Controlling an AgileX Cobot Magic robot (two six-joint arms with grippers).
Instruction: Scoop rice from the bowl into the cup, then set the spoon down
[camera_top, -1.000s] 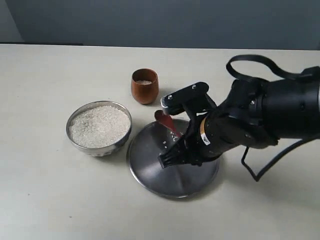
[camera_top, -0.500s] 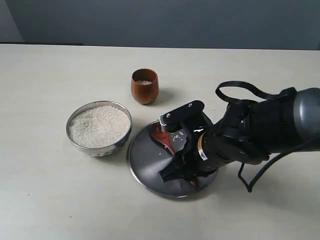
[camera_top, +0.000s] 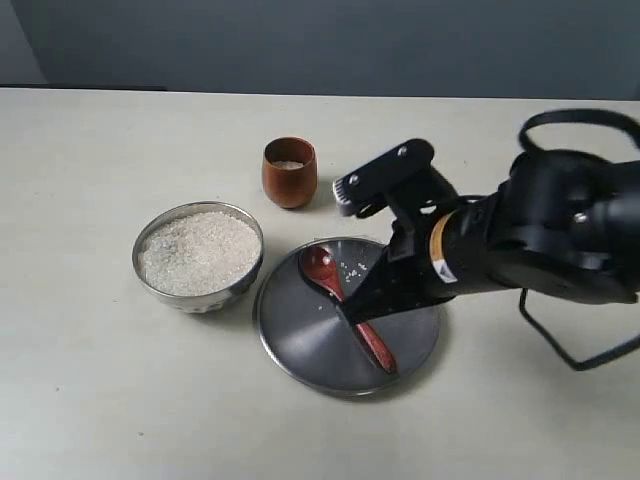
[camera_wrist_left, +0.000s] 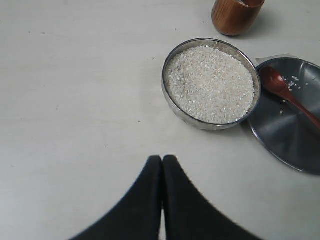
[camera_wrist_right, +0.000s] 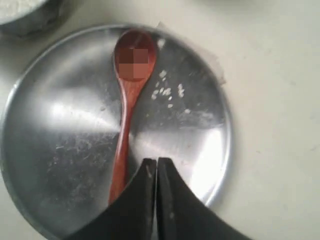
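Observation:
The wooden spoon (camera_top: 345, 305) lies flat on the steel plate (camera_top: 300, 345), free of any grip; it shows too in the right wrist view as the spoon (camera_wrist_right: 126, 100) and in the left wrist view as the spoon (camera_wrist_left: 286, 94). My right gripper (camera_top: 350, 310) hovers above the spoon's handle, shut with nothing held (camera_wrist_right: 156, 162). The steel bowl (camera_top: 148, 276) heaped with rice (camera_top: 198, 252) stands left of the plate. The wooden cup (camera_top: 289, 172) behind them holds a little rice. My left gripper (camera_wrist_left: 162, 159) is shut and empty, over bare table short of the bowl (camera_wrist_left: 172, 107).
A few stray rice grains (camera_wrist_right: 167, 91) lie on the steel plate (camera_wrist_right: 60, 145) beside the spoon. The right arm's black body and cable (camera_top: 560, 240) hang over the plate's right side. Pale tabletop (camera_top: 100, 400) surrounds everything.
The spoon went from tilted in my right gripper to lying flat on the plate, released. The right gripper has lifted.

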